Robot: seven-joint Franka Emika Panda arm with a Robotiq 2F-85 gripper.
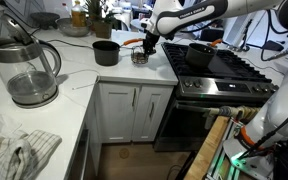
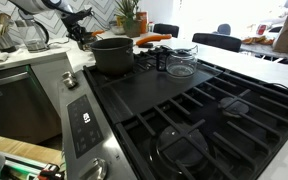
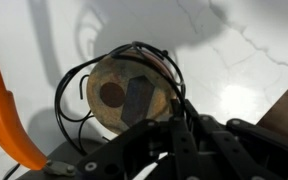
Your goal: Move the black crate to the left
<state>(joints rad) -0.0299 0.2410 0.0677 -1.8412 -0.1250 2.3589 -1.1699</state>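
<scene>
black crate [image 1: 139,57] | held just over counter [image 1: 84,72] beside saucepan [image 1: 106,52] | tool [image 3: 176,116] clenched on its rim

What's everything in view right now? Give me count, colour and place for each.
black crate: one, dark wire with a brownish round floor, held just over the white counter beside the stove.
black saucepan: one, black, on the counter next to the crate.
dark pot: one, dark, on the stove.
stove: one, black top, right of the counter.
glass kettle: one, clear, near end of the counter.
cloth: one, pale, counter's near corner.
plant: one, green, back of the counter.
orange piece: one, beside the crate; I cannot tell what it is.
robot arm: one, white, above the crate.
gripper: one, black, shut on the crate's wire.
</scene>
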